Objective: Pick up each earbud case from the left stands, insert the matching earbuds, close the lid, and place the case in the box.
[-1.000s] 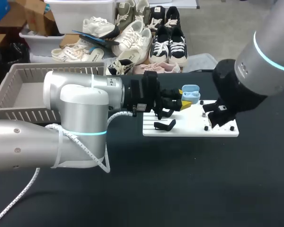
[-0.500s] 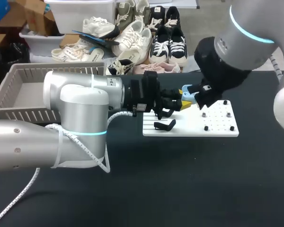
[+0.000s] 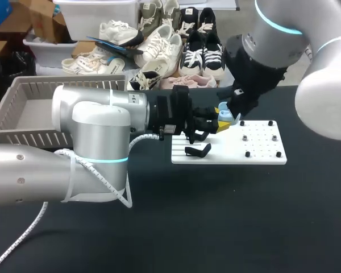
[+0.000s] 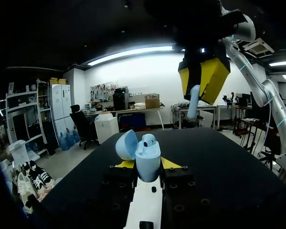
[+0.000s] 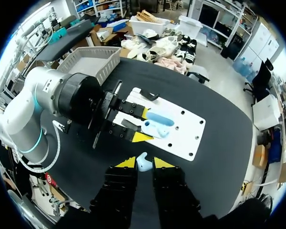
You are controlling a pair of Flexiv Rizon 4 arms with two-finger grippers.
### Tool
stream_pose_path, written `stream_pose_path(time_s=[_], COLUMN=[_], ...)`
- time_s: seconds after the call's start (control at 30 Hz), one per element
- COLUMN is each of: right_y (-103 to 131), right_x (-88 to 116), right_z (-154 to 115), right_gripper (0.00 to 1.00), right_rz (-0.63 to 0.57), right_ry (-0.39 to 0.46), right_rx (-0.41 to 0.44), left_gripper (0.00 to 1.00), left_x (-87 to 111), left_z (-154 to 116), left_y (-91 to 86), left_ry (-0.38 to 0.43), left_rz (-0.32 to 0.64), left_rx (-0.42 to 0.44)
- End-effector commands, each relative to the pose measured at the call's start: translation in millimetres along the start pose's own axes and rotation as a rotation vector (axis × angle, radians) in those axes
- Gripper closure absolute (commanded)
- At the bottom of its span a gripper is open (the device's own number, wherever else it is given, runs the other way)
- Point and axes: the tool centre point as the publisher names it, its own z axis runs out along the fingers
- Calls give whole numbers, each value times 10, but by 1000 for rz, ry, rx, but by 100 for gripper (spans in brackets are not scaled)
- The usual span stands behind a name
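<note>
Blue: one case [image 4: 147, 162] (open), two earbuds [image 5: 142, 163].

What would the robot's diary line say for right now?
left jaws: shut on open earbud case | right jaws: shut on earbud, over case, not inserted | case: other earbud inside

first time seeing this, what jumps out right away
The pale blue earbud case, lid open with one bud inside, is clamped in the left tool over the white board at the table's middle. Right above it hangs the right tool, pinching a matching blue earbud between its yellow tips, apart from the case.
</note>
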Motion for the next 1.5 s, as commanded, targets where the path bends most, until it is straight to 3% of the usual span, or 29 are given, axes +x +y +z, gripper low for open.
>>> stream_pose_path(time_s=[0.03,0.67,1.5], right_y=[-11,-118,-155], right_x=[-140,-368,-375], right_z=[112,333,333], right_gripper=[100,100,100], right_rz=[-10,-61,-59], right_ry=[41,68,64], right_rx=[3,-10,-17], left_gripper=[100,100,100], left_x=[9,9,9], left_z=[3,3,3], left_y=[-5,-5,-5], left_ry=[-4,-4,-4], left_rz=[1,1,1], left_rx=[-3,-3,-3])
